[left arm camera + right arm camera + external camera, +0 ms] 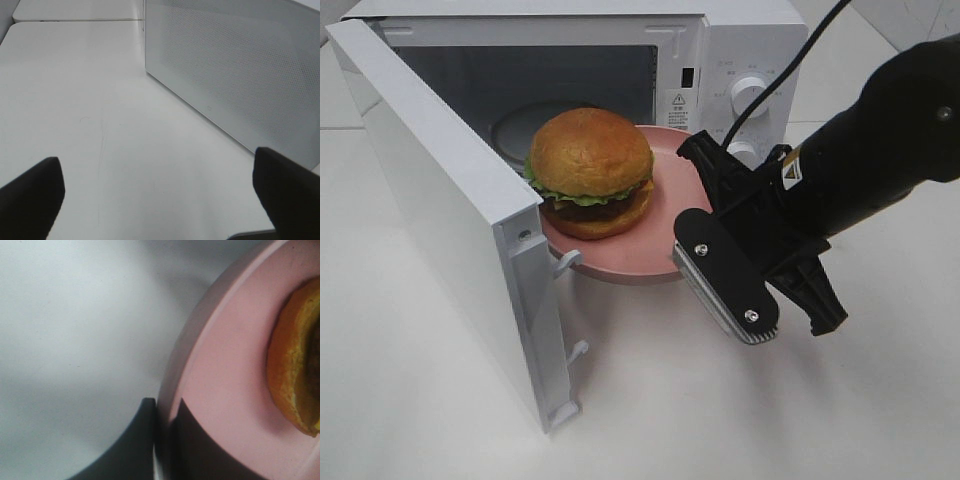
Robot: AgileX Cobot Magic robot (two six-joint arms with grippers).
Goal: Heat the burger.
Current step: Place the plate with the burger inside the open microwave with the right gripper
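Here: white tabletop (720, 420); open microwave (750, 30); burger (590, 165) on pink plate (670, 212).

A white warning sticker (678, 103) bearing a triangle sign is sitting on the microwave (750, 40) front frame, its print too small to read. A yellow label (790, 172) on the right arm (880, 130) is showing nothing legible.
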